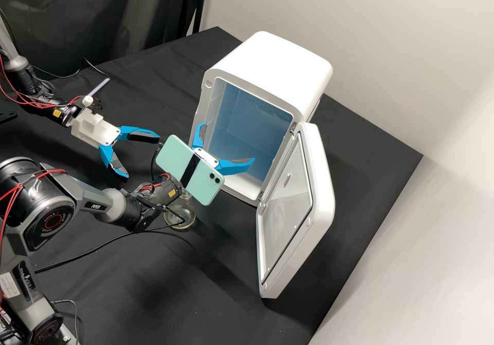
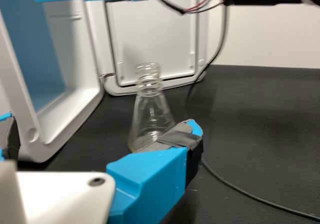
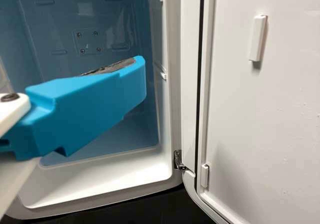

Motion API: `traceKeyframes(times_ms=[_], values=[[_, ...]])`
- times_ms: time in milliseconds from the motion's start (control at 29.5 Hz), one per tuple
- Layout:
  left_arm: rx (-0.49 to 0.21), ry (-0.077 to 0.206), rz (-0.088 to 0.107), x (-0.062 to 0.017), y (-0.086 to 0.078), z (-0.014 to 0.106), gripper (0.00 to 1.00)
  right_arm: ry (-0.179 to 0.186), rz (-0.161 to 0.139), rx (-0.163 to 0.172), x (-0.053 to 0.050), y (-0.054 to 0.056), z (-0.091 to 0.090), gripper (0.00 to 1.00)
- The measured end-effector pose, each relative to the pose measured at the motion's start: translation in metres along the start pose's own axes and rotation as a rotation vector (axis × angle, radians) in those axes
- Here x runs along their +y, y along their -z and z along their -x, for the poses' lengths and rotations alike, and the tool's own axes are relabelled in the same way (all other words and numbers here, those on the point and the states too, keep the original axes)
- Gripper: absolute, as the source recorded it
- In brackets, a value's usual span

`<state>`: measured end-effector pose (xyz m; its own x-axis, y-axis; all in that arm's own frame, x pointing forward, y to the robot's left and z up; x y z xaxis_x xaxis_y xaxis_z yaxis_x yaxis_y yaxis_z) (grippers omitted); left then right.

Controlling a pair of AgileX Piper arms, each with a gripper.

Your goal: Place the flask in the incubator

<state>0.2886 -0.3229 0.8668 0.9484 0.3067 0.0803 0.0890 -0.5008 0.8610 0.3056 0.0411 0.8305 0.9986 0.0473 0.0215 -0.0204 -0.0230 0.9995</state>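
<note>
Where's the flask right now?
In the high view the flask stands upright on the black bench, just left of the open incubator, beneath the right arm.

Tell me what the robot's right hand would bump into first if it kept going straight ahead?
The right hand points into the open box. Going straight on, it would probably meet the blue back wall inside first. Nothing shows in between, though depth is hard to judge.
</note>
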Motion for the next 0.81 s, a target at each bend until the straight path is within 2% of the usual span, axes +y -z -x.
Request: traceKeyframes(times_ms=[575, 643, 779, 812], values=[[-0.024, 0.012, -0.003, -0.0043, -0.007, 0.002, 1.0, 0.0, 0.0, 0.0, 0.0, 0.0, 0.0, 1.0], [-0.033, 0.011, -0.012, -0.0046, -0.01, 0.001, 1.0, 0.0, 0.0, 0.0, 0.0, 0.0, 0.0, 1.0], [-0.058, 0.018, -0.048, -0.0082, -0.018, 0.003, 1.0, 0.0, 0.0, 0.0, 0.0, 0.0, 0.0, 1.0], [-0.062, 0.021, -0.049, -0.009, -0.019, 0.003, 1.0, 0.0, 0.0, 0.0, 0.0, 0.0, 0.0, 1.0]])
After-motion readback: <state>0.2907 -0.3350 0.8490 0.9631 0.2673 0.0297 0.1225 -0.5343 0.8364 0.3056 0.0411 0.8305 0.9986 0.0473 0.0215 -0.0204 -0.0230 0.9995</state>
